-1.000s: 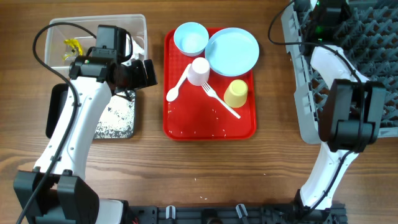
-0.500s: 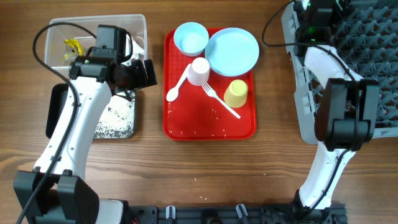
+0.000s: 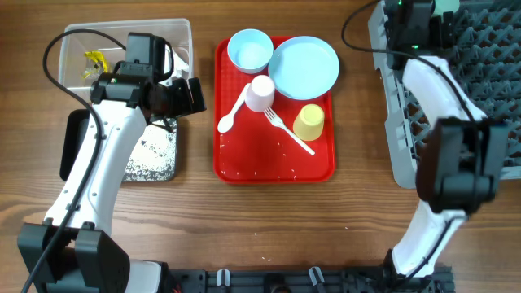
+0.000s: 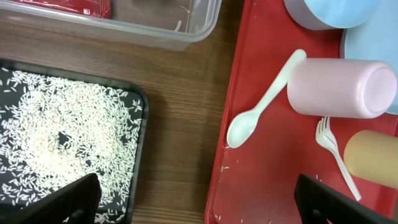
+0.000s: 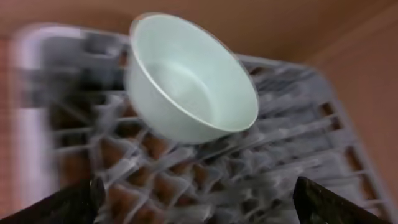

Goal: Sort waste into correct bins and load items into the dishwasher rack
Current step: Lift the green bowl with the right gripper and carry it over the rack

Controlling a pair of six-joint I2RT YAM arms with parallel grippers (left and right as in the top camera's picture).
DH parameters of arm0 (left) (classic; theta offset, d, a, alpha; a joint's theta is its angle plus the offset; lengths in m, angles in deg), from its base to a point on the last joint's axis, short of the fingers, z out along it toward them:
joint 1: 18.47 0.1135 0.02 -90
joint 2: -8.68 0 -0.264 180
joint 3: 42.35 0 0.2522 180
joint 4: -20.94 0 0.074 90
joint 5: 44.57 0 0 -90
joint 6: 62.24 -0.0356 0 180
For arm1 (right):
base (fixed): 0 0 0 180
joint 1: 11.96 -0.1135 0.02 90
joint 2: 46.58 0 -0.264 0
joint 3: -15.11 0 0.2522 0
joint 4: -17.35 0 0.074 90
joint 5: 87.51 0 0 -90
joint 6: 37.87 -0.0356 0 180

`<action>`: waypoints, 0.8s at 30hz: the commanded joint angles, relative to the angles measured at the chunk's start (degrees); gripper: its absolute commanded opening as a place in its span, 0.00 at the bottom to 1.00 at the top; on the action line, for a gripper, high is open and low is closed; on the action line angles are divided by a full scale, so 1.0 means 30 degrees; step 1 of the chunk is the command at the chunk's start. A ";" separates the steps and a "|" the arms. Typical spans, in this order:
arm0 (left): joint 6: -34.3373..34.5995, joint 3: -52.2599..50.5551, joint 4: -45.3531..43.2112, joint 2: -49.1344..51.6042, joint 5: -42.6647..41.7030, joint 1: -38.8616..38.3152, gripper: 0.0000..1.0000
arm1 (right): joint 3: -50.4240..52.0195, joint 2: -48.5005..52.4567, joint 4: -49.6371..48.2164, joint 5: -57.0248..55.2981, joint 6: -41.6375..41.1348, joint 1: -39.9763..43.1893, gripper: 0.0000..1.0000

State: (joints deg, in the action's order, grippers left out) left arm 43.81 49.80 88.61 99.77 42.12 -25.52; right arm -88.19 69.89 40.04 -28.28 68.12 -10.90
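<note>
**Sorting and loading, part-way through.** The red tray [image 3: 236,167] at the middle of the counter [image 3: 358,228] serves as the reference. Right of it stands the dishwasher rack [image 3: 496,81], with one light-blue bowl [image 5: 189,87] lying tilted among its pegs. The right pincer [image 5: 198,186] hovers over the rack's far end, fingers spread wide, nothing between them and clear of the bowl, though this view is blurred. Left of the red tray, the black tray [image 4: 140,106] carries a broad scatter of rice grains [image 4: 56,130]. Beyond it, the clear tub [image 3: 187,28] holds a yellow wrapper [image 3: 96,61] and something red. The arm hides part of the tub, so whether the paper wad lies there cannot be told. The left pincer [image 4: 196,186] hangs over the gap between black tray and red tray, likewise spread and empty. On the red tray rest the second bowl [image 3: 249,49], the plate [image 3: 304,67], the pink cup [image 3: 260,93], the yellow cup [image 3: 309,122], the spoon [image 4: 261,106] and the fork [image 3: 289,132]. A few stray grains [image 3: 259,236] lie on the counter just in front of the red tray, with specks on its near end too. By this layout the waste looks nearly sorted, while loading has barely begun, with one item racked and six waiting.
</note>
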 commanded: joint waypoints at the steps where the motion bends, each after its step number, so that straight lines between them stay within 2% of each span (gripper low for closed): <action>1: 0.0248 0.0087 -0.0022 0.0146 -0.0226 0.0051 1.00 | -0.1064 -0.2142 0.3096 0.5355 -0.3534 -0.0117 1.00; 5: 0.0248 0.0087 -0.0022 0.0146 -0.0226 0.0051 1.00 | -0.1523 -0.2441 0.5413 0.6776 -0.3534 -0.0117 1.00; 7: 0.0248 0.0087 -0.0022 0.0146 -0.0226 0.0051 1.00 | -0.1523 -0.2667 0.5676 0.6805 -0.4597 -0.0117 1.00; 10: 0.0248 0.0087 -0.0022 0.0146 -0.0226 0.0051 1.00 | -0.1523 -0.2718 0.4204 0.7082 -0.4736 0.0036 1.00; 12: 0.0248 0.0087 -0.0022 0.0146 -0.0226 0.0051 1.00 | -0.1523 -0.2718 0.3330 0.7242 -0.4677 0.0350 0.95; 13: 0.0240 0.0087 -0.0022 0.0146 -0.0226 0.0051 1.00 | -0.1523 -0.2710 0.2790 0.7606 -0.4685 0.0678 0.90; 15: 0.0240 0.0087 -0.0022 0.0146 -0.0226 0.0051 1.00 | -0.1523 -0.2630 0.1800 0.8553 -0.5217 0.1552 0.72; 16: 0.0240 0.0087 -0.0022 0.0146 -0.0226 0.0051 1.00 | -0.1523 -0.2506 0.1435 0.9020 -0.5734 0.2055 0.56; 18: 0.0248 0.0087 -0.0022 0.0146 -0.0226 0.0051 1.00 | -0.1523 -0.2098 0.1071 0.9836 -0.6798 0.3002 0.31; 19: 0.0248 0.0087 -0.0022 0.0146 -0.0226 0.0051 1.00 | -0.1515 -0.1872 0.1020 1.0025 -0.7344 0.3417 0.15; 20: 0.0248 0.0087 -0.0022 0.0146 -0.0226 0.0051 1.00 | -0.1515 -0.1654 0.0991 1.0178 -0.7526 0.3657 0.06; 24: 0.0240 0.0087 -0.0022 0.0146 -0.0226 0.0051 1.00 | -0.1515 -0.0787 0.0947 1.0440 -0.7329 0.3920 0.04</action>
State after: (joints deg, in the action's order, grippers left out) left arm 43.81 49.80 88.66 99.77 42.12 -25.52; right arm -91.86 63.94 42.99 0.18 47.79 1.34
